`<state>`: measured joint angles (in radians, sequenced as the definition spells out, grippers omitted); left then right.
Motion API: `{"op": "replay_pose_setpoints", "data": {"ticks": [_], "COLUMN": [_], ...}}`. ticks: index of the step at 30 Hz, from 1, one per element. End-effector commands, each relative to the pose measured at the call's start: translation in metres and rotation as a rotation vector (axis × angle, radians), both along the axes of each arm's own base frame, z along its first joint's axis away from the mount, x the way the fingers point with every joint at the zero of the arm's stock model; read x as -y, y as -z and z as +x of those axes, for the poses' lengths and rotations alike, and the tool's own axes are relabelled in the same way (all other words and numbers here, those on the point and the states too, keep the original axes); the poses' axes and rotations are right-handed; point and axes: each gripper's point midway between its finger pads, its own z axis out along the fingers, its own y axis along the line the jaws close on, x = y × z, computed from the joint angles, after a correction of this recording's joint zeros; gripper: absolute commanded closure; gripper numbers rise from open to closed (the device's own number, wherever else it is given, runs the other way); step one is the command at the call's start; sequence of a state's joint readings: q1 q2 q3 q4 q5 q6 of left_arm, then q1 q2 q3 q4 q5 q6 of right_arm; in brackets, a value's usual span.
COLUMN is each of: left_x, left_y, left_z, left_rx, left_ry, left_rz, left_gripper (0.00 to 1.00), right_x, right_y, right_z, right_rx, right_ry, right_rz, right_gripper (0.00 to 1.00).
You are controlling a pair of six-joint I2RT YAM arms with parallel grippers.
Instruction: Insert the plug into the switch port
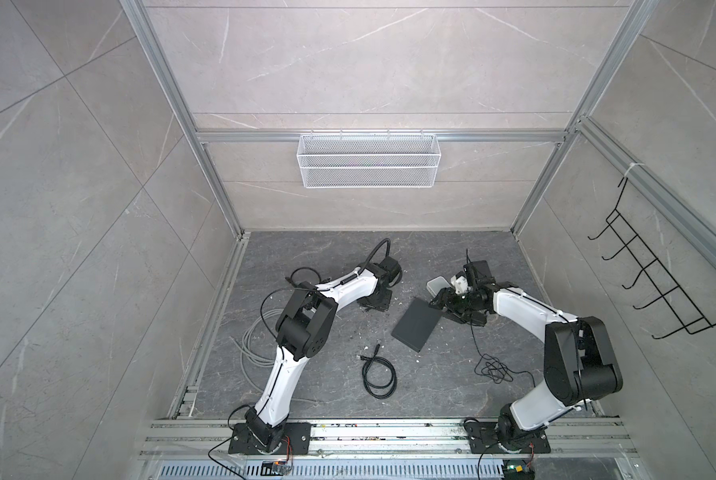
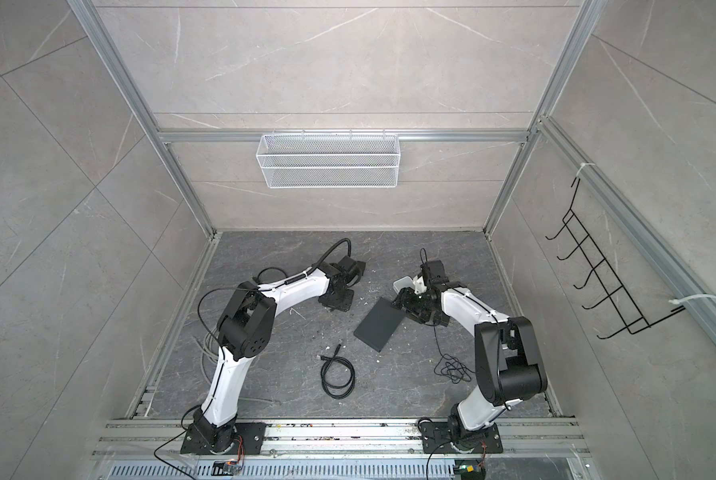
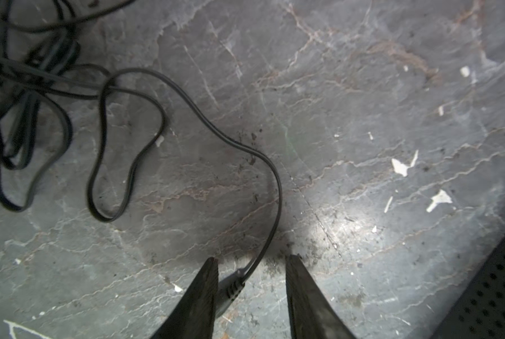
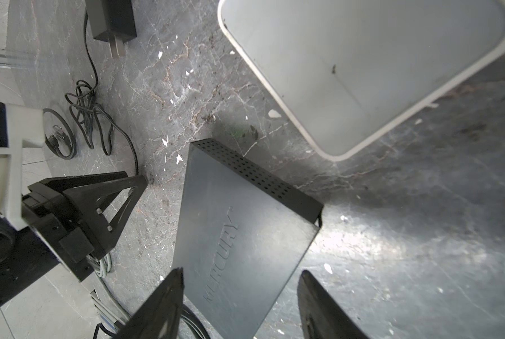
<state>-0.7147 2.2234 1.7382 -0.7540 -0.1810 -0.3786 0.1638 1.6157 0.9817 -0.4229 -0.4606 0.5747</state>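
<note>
Near: 1 coiled black cable (image 1: 379, 374) lying. Middle: 1 switch (image 1: 416, 324) lying flat, right gripper (image 4: 242, 271) hovering over one end, jaws wide; left gripper (image 3: 253, 258) straddling 1 plug (image 3: 230, 290) on floor (image 3: 362, 146) beside switch, jaws half-open, not clamping. Far: 1 white box (image 1: 437, 284), 1 mesh basket (image 1: 368, 160).

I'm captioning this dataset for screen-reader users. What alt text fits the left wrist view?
Two dark fingers of the left gripper stand apart around the small plug of a thin black cable, close beside one finger. The cable snakes across the grey marbled table to a tangle.
</note>
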Motion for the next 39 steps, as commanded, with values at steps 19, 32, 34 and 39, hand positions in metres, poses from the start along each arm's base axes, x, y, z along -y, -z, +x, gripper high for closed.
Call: {"op": "replay_pose_setpoints", "data": {"ticks": [19,32,34,39], "left_x": [0.009,-0.003,-0.007,-0.011], "left_y": [0.02,-0.097,-0.106,-0.111], "left_z": [0.017,0.048,0.048,0.04], "left_rx": [-0.021,0.051,0.032,-0.013], "left_ry": [-0.107,-0.481,-0.556,-0.666], "left_rz": [-0.017,-0.54,-0.624,-0.711], "left_gripper": [0.9,1.0,1.0,1.0], "right_x": [-0.027,-0.116,-0.121,-0.137], "right_y": [-0.04,-0.049,-0.051,-0.057], "right_z": [0.0,-0.027,-0.019,0.007], "right_rx": [0.114,0.375,0.43,0.537], "right_ry": [-0.181,-0.46,-0.41,-0.307], "right_rz": [0.016,0.089,0.131,0.216], "right_gripper": [0.41,0.4,0.4,0.42]}}
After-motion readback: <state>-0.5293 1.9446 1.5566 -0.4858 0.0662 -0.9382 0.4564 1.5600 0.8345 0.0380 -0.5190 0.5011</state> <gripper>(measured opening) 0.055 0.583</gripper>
